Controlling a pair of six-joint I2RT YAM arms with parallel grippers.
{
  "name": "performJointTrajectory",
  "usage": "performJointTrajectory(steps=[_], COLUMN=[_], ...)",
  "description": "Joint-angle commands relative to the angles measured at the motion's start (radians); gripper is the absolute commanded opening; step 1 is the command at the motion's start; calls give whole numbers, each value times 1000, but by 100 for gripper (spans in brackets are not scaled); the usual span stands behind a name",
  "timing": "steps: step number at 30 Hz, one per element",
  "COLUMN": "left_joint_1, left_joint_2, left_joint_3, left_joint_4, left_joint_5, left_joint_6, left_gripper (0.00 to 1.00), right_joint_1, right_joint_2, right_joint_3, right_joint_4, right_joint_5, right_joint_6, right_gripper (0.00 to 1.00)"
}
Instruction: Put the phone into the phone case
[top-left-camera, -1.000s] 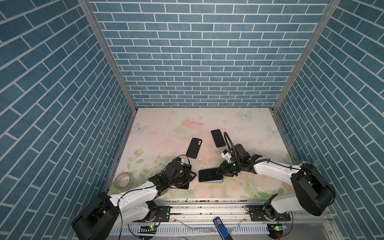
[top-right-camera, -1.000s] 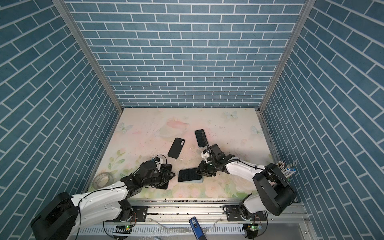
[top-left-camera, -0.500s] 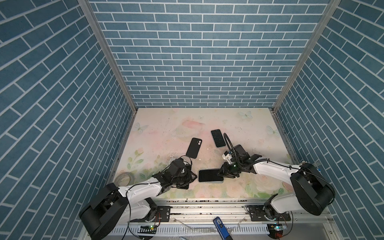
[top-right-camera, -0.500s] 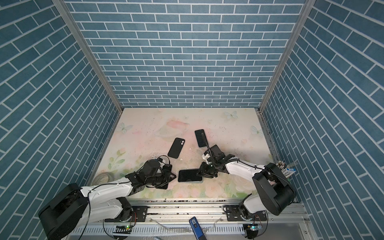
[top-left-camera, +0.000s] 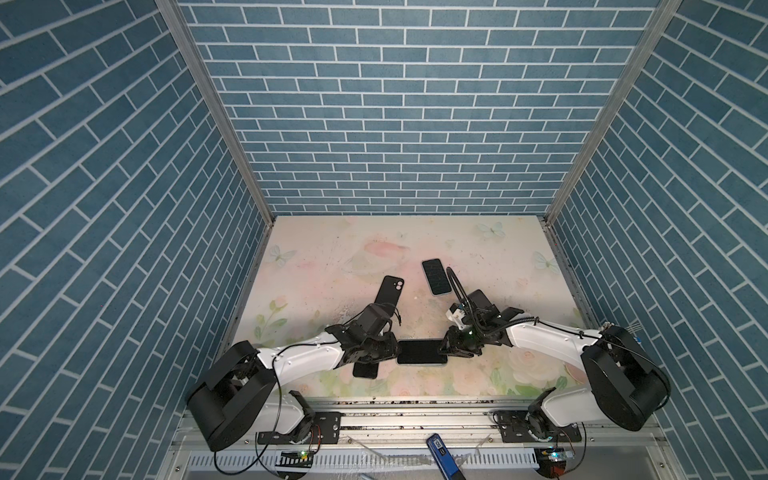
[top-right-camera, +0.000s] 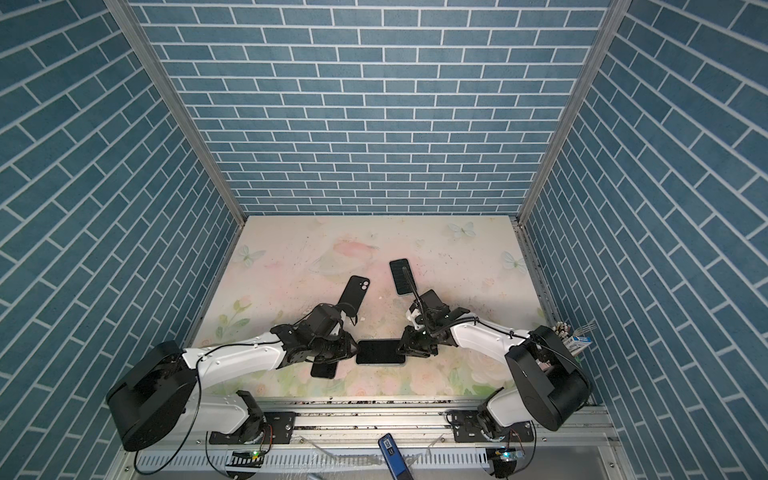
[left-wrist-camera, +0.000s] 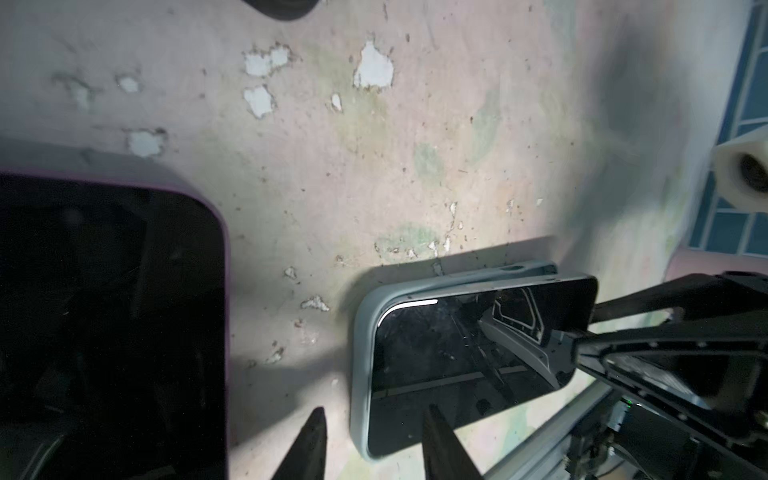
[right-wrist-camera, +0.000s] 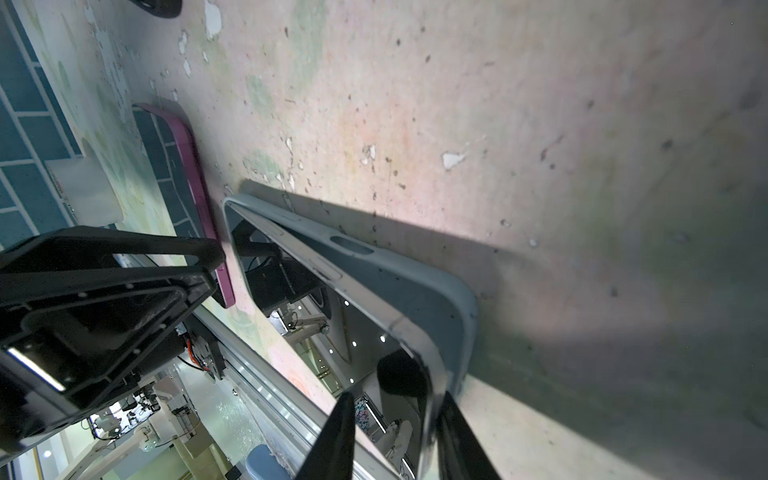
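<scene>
Sitting tilted in pale case (left-wrist-camera: 359, 353), dark phone (left-wrist-camera: 457, 353)

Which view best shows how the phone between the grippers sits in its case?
Right wrist: the phone edge stands above the case wall. Left wrist shows that gap smaller; both top views show only a dark screen and a thin pale case rim.

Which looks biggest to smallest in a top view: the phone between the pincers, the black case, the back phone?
1. Middle phone, though nearest the camera.
2. Black case and back phone look alike; case partly hidden.
</scene>
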Motion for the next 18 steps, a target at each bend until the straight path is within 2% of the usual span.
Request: performJointTrajectory(steps=[1, 6, 18], left_joint_1=[-34, -60, -60], left_joint_2=[52, 98, 111], left_joint_3=[68, 116, 141], left_joint_4=[-182, -225, -223], left_joint_5=[-88, -127, -122], left_joint_6=[76, 86, 97], left_gripper=[41, 41, 41], right_joint_1=[-4, -4, -4], right_joint_2=[-6, -22, -68], right_joint_3=[27, 36, 18], right_joint_4=[-34, -71, -109], right_joint_5=[21, 45, 74], right_joint_6=[-45, -68, -75], right_gripper=[34, 34, 33])
